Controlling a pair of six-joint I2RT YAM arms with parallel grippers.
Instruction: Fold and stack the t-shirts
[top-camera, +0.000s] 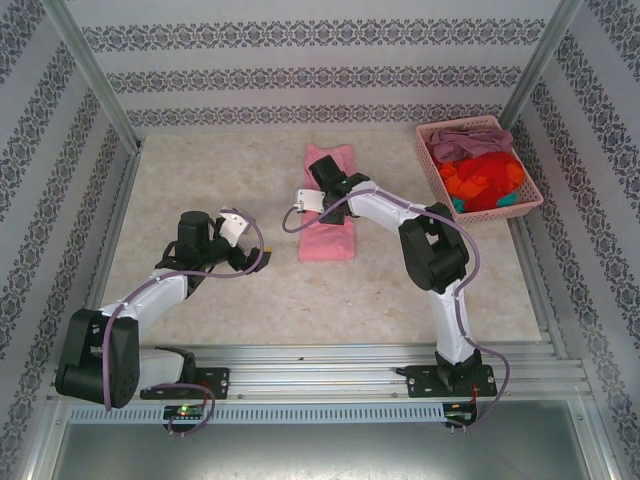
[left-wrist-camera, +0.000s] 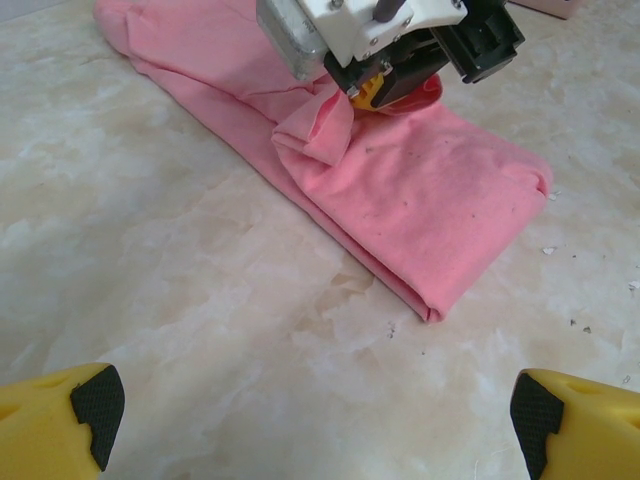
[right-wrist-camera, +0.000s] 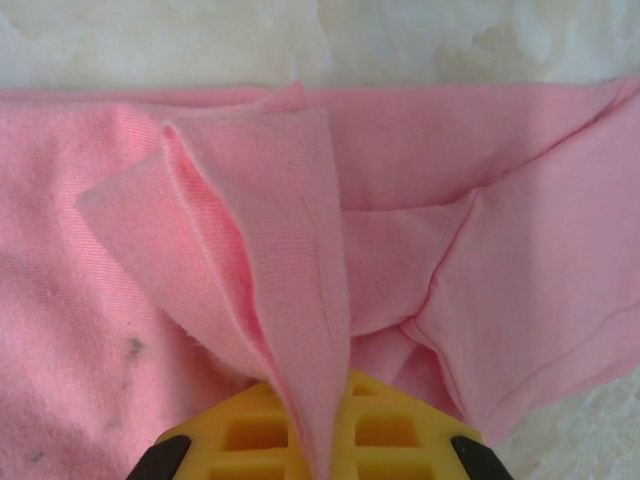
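T-shirts sit in two places in the overhead frame, and one light pink soft cloth t-shirt (top-camera: 335, 238) lies out on the pale marble-patterned table (top-camera: 200, 180) as a long narrow band at upper centre. At centre left, the left gripper (top-camera: 264, 258) hovers over bare table near the band's lower end without touching it. Its wrist view shows the yellow, black-tipped fingers (left-wrist-camera: 85, 405) in the bottom corners, spread fully wide with nothing between them. Further right, the right gripper (top-camera: 322, 178) is down on the middle of the band. Its jaws are closed tight on a raised ridge of pink cloth, which in the right wrist view runs from the upper left of centre down between the yellow fingers (right-wrist-camera: 250, 435) at the bottom edge. At upper right, the pink lattice-sided plastic basket (top-camera: 429, 165) holds the dusty mauve t-shirt (top-camera: 470, 138), orange-red t-shirts (top-camera: 487, 180) and a teal t-shirt (top-camera: 508, 203) in a heap. The step in hand looks like folding the pink shirt: its sides seem already turned in, and a crosswise fold is not yet made. The next move probably calls for letting go of the pinched layer. The free left gripper could pin the lower end so the cloth does not drag.
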